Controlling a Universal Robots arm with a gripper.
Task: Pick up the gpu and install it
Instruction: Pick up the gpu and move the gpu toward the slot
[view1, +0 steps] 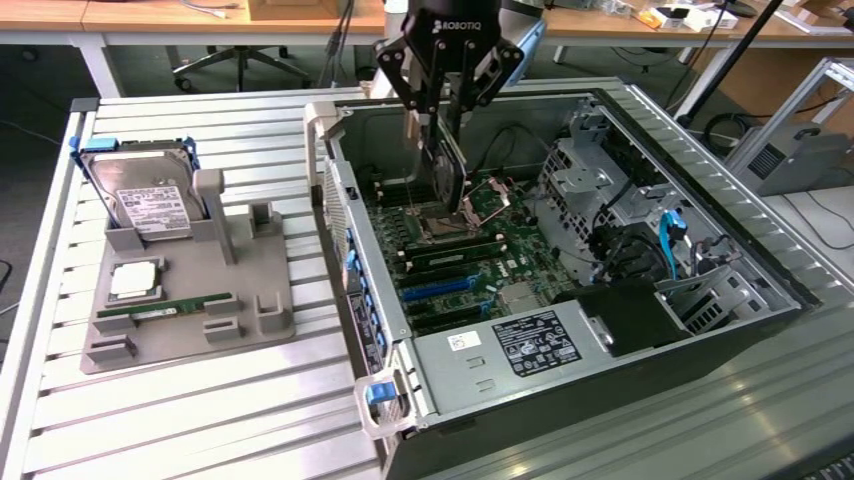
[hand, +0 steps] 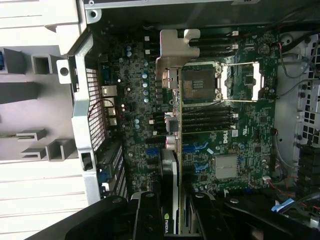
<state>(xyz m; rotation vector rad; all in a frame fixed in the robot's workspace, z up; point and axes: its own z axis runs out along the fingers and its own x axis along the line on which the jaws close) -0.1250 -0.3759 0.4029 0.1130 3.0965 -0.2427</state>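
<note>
Mid-air, held fast

Nearest the exterior camera, the black computer case (view1: 601, 430) lay open on its side, green motherboard (view1: 400, 240) exposed. Farther in, the thin dark gpu (view1: 445, 170) with its silvery bracket hung edge-down over the board by the processor socket (view1: 441, 225), clamped in the black gripper (view1: 438, 130). Wooden desks (view1: 160, 15) stood beyond.

Hard drive (view1: 144, 203), memory stick (view1: 167, 307), open computer case (view1: 561, 425)
</note>
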